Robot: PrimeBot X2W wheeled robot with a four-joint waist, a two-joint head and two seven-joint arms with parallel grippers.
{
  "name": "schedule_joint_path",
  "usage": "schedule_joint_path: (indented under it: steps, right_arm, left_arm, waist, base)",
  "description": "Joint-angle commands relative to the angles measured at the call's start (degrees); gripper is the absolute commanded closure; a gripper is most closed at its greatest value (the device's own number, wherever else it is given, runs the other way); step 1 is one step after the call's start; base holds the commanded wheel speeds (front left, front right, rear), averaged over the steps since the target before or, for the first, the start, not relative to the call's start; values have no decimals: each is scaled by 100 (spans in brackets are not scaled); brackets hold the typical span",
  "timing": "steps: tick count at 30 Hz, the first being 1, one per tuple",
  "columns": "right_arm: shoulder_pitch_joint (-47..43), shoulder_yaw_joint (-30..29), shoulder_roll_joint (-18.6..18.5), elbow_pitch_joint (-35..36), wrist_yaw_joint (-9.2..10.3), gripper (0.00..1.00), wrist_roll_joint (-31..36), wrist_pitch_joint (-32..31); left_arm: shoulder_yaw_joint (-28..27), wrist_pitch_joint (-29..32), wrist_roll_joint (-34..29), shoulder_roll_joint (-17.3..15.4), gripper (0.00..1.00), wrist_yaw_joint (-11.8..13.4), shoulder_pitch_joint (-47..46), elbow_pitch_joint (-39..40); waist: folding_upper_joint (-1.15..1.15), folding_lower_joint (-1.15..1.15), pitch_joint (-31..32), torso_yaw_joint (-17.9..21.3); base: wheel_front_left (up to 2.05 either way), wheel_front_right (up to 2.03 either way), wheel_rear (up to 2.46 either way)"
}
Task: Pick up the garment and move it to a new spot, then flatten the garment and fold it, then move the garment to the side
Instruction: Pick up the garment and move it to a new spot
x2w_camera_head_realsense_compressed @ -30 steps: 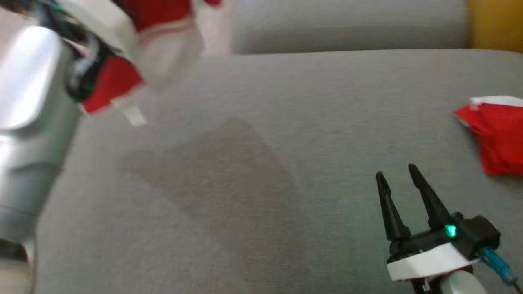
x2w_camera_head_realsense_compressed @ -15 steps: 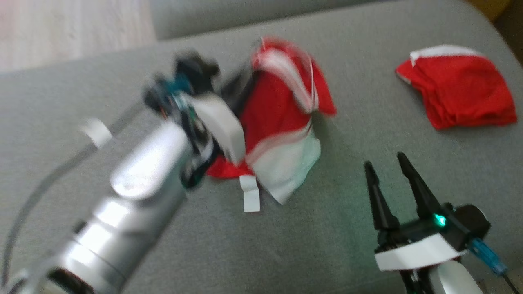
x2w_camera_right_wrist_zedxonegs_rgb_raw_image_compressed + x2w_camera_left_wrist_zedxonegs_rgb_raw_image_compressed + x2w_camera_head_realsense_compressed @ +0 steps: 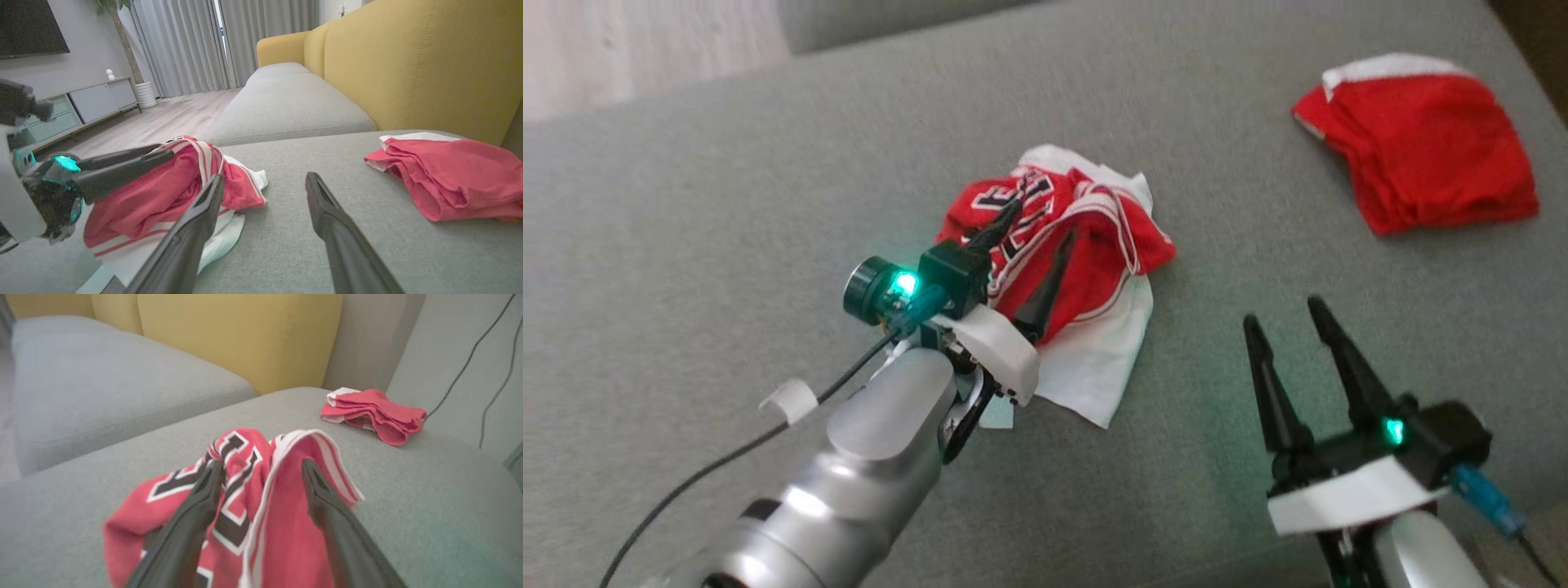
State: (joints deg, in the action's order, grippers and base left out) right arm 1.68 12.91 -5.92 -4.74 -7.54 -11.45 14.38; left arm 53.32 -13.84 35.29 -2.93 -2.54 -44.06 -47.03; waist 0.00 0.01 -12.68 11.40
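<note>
The crumpled red jersey carried black block characters edged in white, but its folds hid parts of them, so no letter or number could be read surely.

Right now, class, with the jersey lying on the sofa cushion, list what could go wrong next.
The left hand, open, straddles a fold of the red jersey; pulling back could snag and drag it. The jersey lies bunched, so flattening may trap creases. The similar folded red garment nearby could be grabbed by mistake.
</note>
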Motion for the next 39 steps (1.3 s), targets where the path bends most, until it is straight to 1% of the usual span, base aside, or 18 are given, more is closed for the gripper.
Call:
schedule_joint_path:
  steps: [1,5,6,10,13,15,19,21,22,24,28,33,39]
  right_arm:
    - [-169,87,-23,96,5,0,-5,62]
    - [-488,-30,17,40,5,0,-5,62]
    - [-488,-30,17,40,5,0,-5,62]
    - [-741,-198,83,53,5,0,0,62]
    - [-894,-323,131,40,5,0,31,62]
    - [-984,-387,161,44,5,0,36,62]
    - [-1134,-486,207,57,5,0,7,62]
    - [-1193,-525,224,59,5,0,-7,62]
    - [-1217,-543,231,62,5,0,-9,62]
    - [-1276,-613,244,60,5,0,0,62]
    - [-1381,-659,265,22,5,0,60,62]
    - [-1442,-642,282,-9,5,0,97,62]
    - [-1439,-641,290,-18,5,0,138,62]
  left_arm:
    - [-306,-103,-36,-32,0,194,87,260]
    - [-872,-113,-211,-76,0,573,845,1071]
    - [-872,-113,-211,-76,0,573,845,1071]
    - [-1421,-114,-441,-260,0,828,1773,1976]
    - [-1785,-115,-782,-458,0,1091,2475,2689]
    - [-2067,-115,-965,-531,0,1301,2981,3148]
    - [-2735,-115,-1387,-571,0,1709,4076,4082]
    - [-3046,-115,-1647,-539,0,1841,4628,4476]
    - [-3137,-115,-1781,-522,0,1841,4875,4631]
    - [-3260,-115,-1972,-460,0,1754,5290,4837]
    - [-3477,-116,-2278,-322,0,1569,5763,4992]
    - [-3652,-116,-2490,-173,0,1351,5883,4967]
    - [-3900,-116,-2545,-60,0,1234,5935,4970]
  waist:
    - [0,-1,631,-344]
    - [0,-1,1188,-628]
    - [0,-1,1188,-628]
    - [0,-1,1508,-920]
    - [0,-1,1677,-1104]
    - [0,-1,1768,-1210]
    - [0,-1,1903,-1334]
    - [0,-1,1953,-1368]
    - [0,-1,1970,-1383]
    - [0,-1,1999,-1421]
    - [0,-1,2035,-1461]
    - [0,-1,2041,-1492]
    - [0,-1,2019,-1476]
  base:
    - [0,0,0]
    - [0,0,0]
    - [0,0,0]
    - [0,0,0]
    - [0,0,0]
    - [0,0,0]
    - [0,0,0]
    - [0,0,0]
    - [0,0,0]
    - [0,0,0]
    - [0,0,0]
    - [0,0,0]
    - [0,0,0]
